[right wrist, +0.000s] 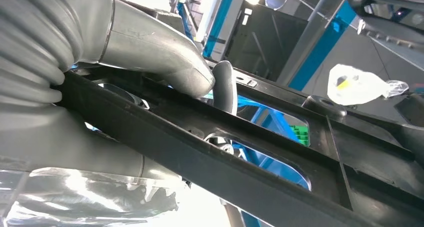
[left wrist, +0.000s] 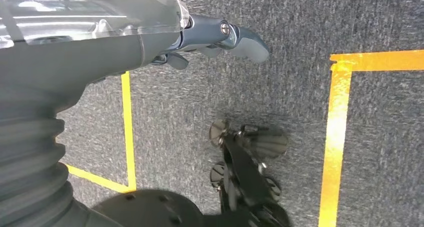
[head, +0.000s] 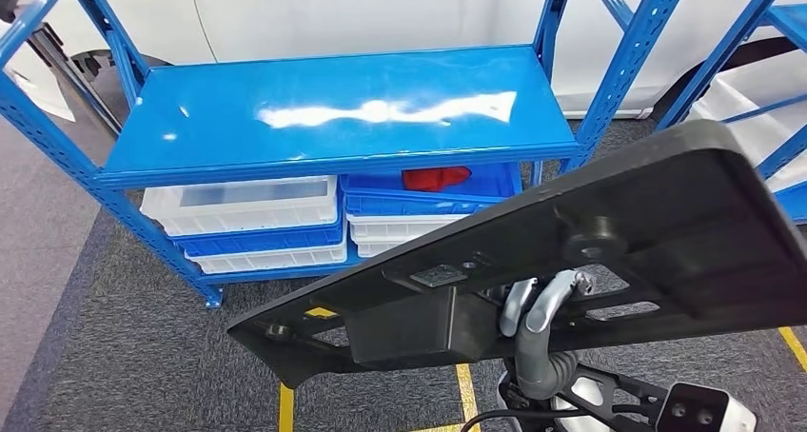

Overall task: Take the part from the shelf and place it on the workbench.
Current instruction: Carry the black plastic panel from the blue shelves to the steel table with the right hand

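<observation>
Black plastic part (head: 666,213), long, flat and with several openings, is held up in the air in front of the blue shelf (head: 333,108), tilted, with its right end higher. The right robot hand (head: 542,304) grips it from below, fingers coming through an opening, thumb (right wrist: 165,62) pressed on a rib. The left robot hand (left wrist: 220,37) hangs over the grey carpet with yellow lines (left wrist: 335,137), holding nothing, fingers loosely apart. On the lower level of the shelf stand white and blue bins (head: 247,223), and 1 holds a red object (head: 435,177).
</observation>
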